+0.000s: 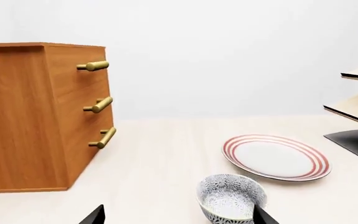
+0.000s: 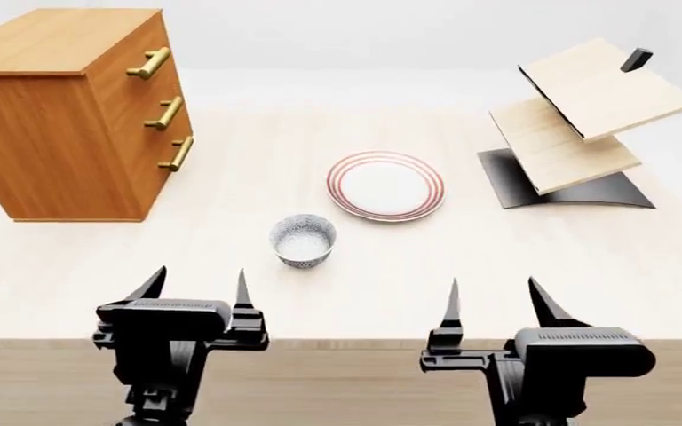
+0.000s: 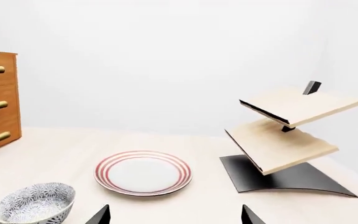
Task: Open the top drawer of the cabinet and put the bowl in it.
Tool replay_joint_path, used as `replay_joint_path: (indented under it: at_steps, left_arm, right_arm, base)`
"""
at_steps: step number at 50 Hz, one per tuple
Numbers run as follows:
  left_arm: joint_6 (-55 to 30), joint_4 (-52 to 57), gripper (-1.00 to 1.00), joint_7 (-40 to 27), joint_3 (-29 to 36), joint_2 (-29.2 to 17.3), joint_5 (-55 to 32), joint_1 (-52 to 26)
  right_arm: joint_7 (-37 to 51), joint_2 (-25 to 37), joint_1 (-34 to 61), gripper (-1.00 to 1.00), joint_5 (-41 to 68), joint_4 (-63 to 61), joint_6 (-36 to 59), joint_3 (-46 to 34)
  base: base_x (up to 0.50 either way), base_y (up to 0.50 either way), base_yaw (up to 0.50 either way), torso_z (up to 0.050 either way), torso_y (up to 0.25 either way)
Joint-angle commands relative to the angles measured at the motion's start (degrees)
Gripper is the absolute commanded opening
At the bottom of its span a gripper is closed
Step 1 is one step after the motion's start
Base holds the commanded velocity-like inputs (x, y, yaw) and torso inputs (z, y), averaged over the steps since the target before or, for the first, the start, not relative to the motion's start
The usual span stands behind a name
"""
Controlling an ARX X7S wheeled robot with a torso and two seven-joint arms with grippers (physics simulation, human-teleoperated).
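— Two end effectors, what do we see of them?
— We see the left end effector (image 2: 195, 286) and the right end effector (image 2: 492, 297) both spread wide and holding nothing, near the desk (image 2: 460, 257) edge.
— And the bowl (image 2: 303, 240)?
— It stands upright on the desk, just beside the red-ringed plate (image 2: 385, 185), apart from the cabinet (image 2: 63, 115).
— The top drawer (image 2: 146, 55)?
— We find it shut, flush with the two below it.
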Motion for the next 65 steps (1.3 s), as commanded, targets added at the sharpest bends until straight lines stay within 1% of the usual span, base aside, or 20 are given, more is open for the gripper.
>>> replay_joint_path:
  at_steps: [1,15,20,27,33,43,51,65]
  left_arm:
    - [-13.49,8.70,1.00,-0.49,-0.14,-2.83,-1.83,-6.17]
    - [-33.26,15.83,1.00,0.19,-1.47,-5.53,-6.50,-19.38]
    - [-41.98,16.69,1.00,-0.18,-4.47,-4.69,-9.58,-26.42]
    - [-49.80,16.40,1.00,-0.51,-6.66,-4.73,-11.72,-34.67]
    - [-52.30,16.69,1.00,-1.32,-6.33,-5.47,-11.65,-37.77]
    - [-54.95,17.38,1.00,-1.55,-6.15,-6.50,-12.17,-42.12]
    - [-57.82,17.49,1.00,-1.71,-6.07,-7.52,-12.63,-47.31]
    - [-57.83,16.73,1.00,-1.95,-5.61,-8.50,-12.64,-49.70]
  right_arm:
    - [1.06,2.67,3.07,1.00,-0.74,-9.88,10.42,0.49]
    - [-0.15,5.06,13.61,1.00,4.63,-21.77,33.22,4.69]
    - [-0.34,6.05,18.96,1.00,6.40,-25.39,42.19,5.93]
    - [0.09,6.97,25.31,1.00,7.50,-28.06,50.91,6.74]
    - [0.39,7.85,29.61,1.00,8.21,-31.07,57.20,6.83]
    - [0.41,8.63,34.35,1.00,9.46,-33.30,63.79,7.73]
    - [0.35,9.38,35.85,1.00,10.54,-33.94,65.30,7.80]
    - [0.95,10.14,35.95,1.00,11.64,-33.83,64.61,8.08]
  base:
    - [0.00,0.00,0.00,0.050,0.006]
    - [0.00,0.00,0.00,0.050,0.004]
    - [0.00,0.00,0.00,0.003,0.000]
    - [0.00,0.00,0.00,0.000,0.000]
    - [0.00,0.00,0.00,0.000,0.000]
    - [0.00,0.00,0.00,0.000,0.000]
    - [0.03,0.00,0.00,0.000,0.000]
    - [0.49,0.00,0.00,0.000,0.000]
